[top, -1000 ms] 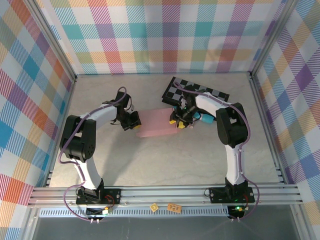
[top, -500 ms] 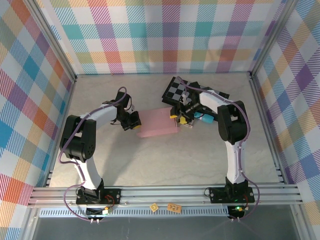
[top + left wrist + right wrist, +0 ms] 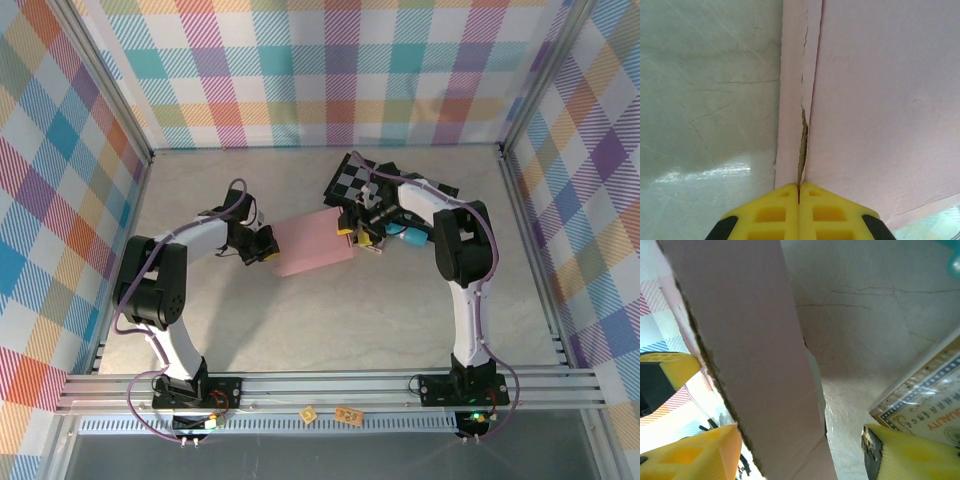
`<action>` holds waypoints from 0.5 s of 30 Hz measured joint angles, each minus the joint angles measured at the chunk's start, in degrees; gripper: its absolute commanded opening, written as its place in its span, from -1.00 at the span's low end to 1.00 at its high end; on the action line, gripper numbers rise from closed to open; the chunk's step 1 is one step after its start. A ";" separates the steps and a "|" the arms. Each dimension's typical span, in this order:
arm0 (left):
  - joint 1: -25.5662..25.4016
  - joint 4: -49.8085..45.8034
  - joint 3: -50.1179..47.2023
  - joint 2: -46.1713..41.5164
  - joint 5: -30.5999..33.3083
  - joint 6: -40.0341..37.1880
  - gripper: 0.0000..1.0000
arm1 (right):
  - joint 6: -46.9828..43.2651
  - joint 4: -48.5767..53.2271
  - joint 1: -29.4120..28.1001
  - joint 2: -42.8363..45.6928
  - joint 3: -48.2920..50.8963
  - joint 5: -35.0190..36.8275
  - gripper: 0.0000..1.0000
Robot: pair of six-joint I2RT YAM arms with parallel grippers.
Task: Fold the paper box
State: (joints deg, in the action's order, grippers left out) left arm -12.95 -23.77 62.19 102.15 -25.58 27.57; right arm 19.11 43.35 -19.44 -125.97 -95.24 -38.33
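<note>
The paper box (image 3: 313, 243) is a flattened dusty-pink carton in the middle of the table, lying slightly askew. My left gripper (image 3: 262, 245) is shut on its left edge. In the left wrist view the yellow fingertips (image 3: 799, 189) press together on a seam of the paper box (image 3: 880, 100). My right gripper (image 3: 360, 232) is at the box's right end. Seen from the right wrist, that gripper (image 3: 800, 452) is open. A pink panel of the box (image 3: 755, 355) passes between its fingers (image 3: 910, 455), with a clear gap on the right side.
A black-and-grey checkered board (image 3: 390, 180) lies behind the right gripper. A teal object (image 3: 412, 237) sits just right of it. A printed card pack (image 3: 935, 410) lies on the table beside the right finger. Plaid walls enclose the table on three sides.
The right gripper's jaws have spread apart and no longer pinch the box's right end. The box has turned a little, its right end swinging toward the back. The left gripper stays shut.
</note>
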 measured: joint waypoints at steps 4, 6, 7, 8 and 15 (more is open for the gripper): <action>0.37 0.24 -0.39 -0.13 -0.44 -0.04 -0.91 | -1.31 0.00 -0.13 -0.46 -1.36 -1.05 0.39; 0.59 0.26 -0.48 -0.13 -0.55 -0.04 -0.92 | -1.70 -0.11 -0.26 -1.09 -2.47 -1.75 0.39; 0.66 0.24 -0.50 -0.13 -0.59 -0.07 -0.92 | -1.86 -0.20 -0.37 -1.49 -2.99 -2.32 0.39; 0.68 0.22 -0.50 -0.13 -0.59 -0.07 -0.92 | -1.88 -0.28 -0.46 -1.79 -3.32 -2.75 0.39; 0.68 0.24 -0.50 -0.13 -0.57 -0.07 -0.91 | -1.42 -1.42 -2.69 -3.45 -4.20 -5.84 0.32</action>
State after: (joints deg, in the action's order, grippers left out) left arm -12.27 -23.53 61.69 102.02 -26.15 27.51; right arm 17.69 41.93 -22.13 -129.43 -99.44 -44.16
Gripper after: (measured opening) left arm 0.047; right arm 0.674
